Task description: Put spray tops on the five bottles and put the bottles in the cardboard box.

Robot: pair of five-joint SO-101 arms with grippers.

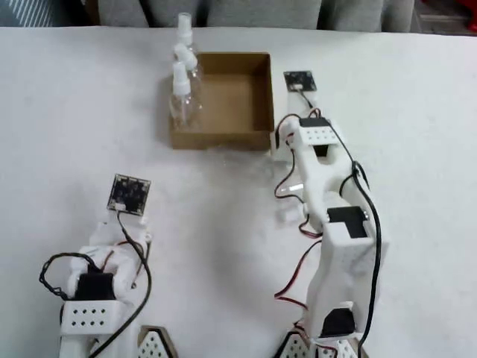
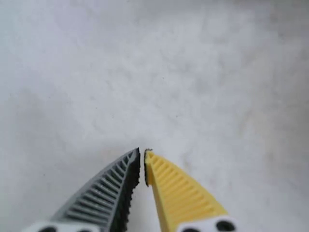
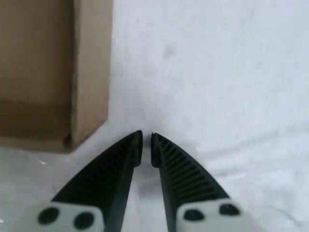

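High view: cardboard box, far centre of the worktop. Bottles with spray tops fitted stand inside along its left wall. Two are certain, possibly a third.
A pale clear object lies beside the right arm. It may be another bottle; you cannot tell.
Left gripper: fingers together, empty, over bare worktop.
Right gripper: fingers nearly together, empty, just beside the box's near corner.
Step, as judged: between bottles, with boxing partly done.
Next move: you must find an uncapped bottle and its top, then part the fingers.
Labels and writing: none legible.
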